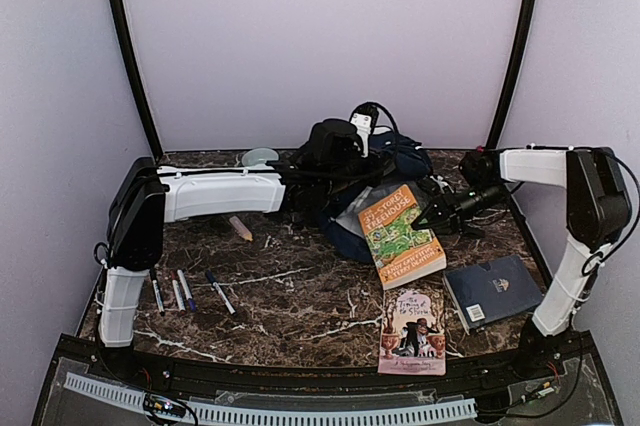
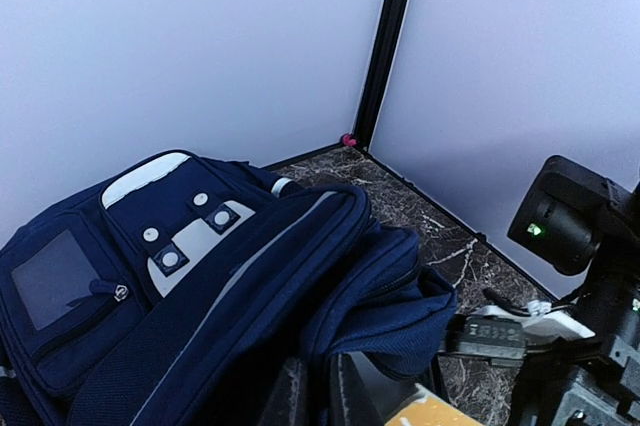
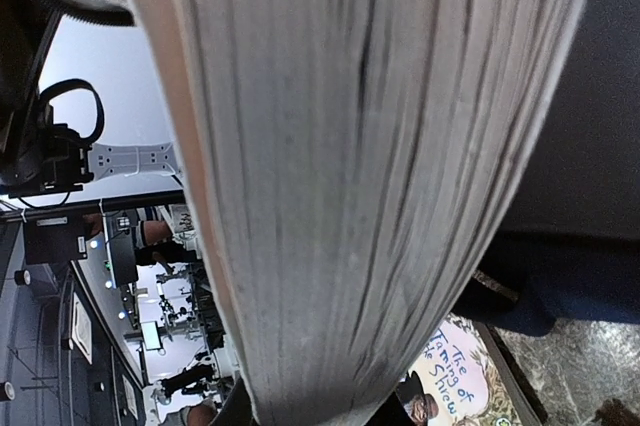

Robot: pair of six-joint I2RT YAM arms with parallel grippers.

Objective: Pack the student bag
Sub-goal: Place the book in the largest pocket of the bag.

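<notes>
Bag (image 2: 200, 276): lying at the back of the bench (image 1: 300, 296), between both arms.
Left claw (image 2: 318, 393): pressed together, seemingly pinching the bag's rim and holding its mouth open.
Right claw (image 1: 441, 214): pinching the orange book (image 1: 400, 236) by its edge, tilting it toward that opening.

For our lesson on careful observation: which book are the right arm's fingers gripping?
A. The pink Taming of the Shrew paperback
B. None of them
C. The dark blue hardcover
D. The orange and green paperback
D: in the top view the right fingers clamp the edge of the orange and green paperback, its far end at the student bag. Page edges fill the right wrist view.
</notes>
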